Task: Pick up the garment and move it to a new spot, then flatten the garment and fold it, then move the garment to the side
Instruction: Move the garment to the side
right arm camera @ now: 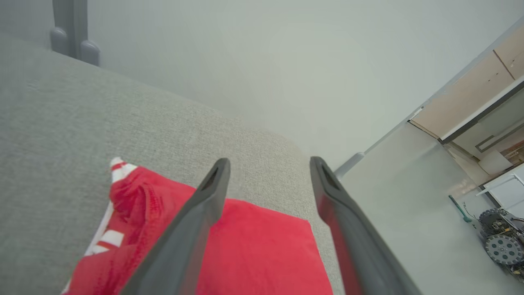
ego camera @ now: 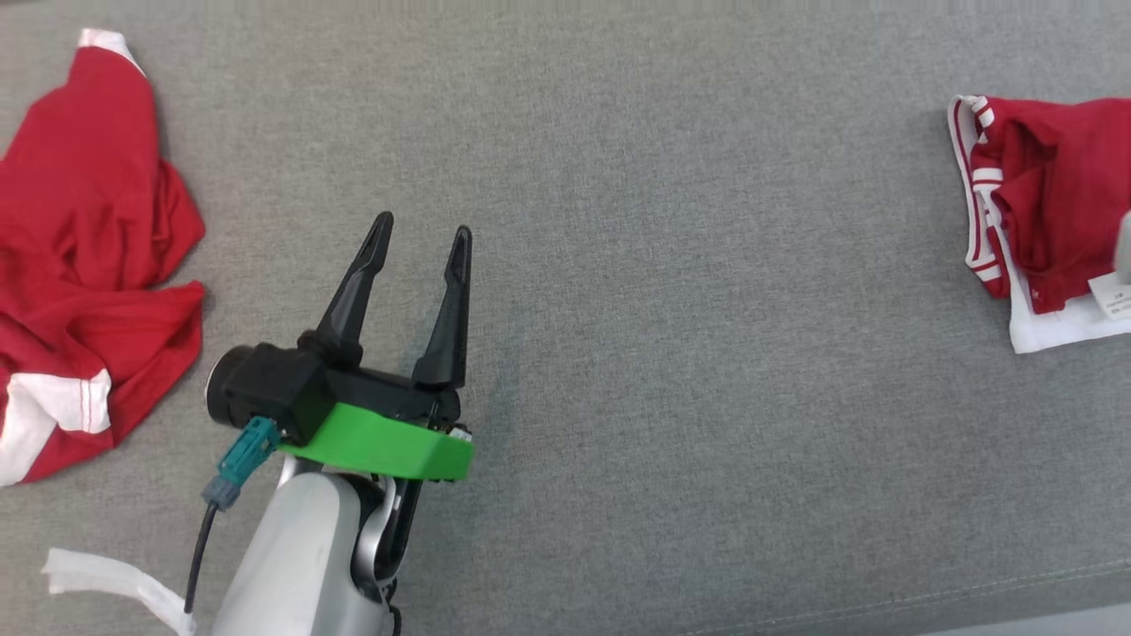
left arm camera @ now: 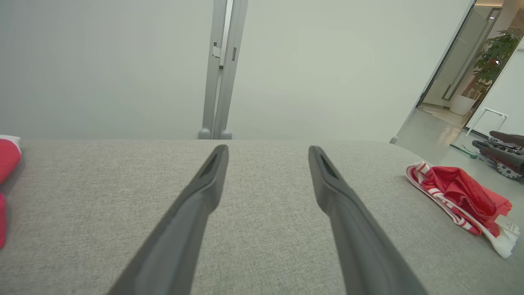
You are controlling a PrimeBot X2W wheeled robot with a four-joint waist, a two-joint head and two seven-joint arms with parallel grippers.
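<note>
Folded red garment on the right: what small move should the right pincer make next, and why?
Probably lift the right pincer clear: its jaws stand open above the folded garment, which lies flat near the grey surface's edge.

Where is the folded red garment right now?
The folded red garment lies at the far right of the head view on the grey surface, far from the left gripper; in the right wrist view it sits under the right gripper.
</note>
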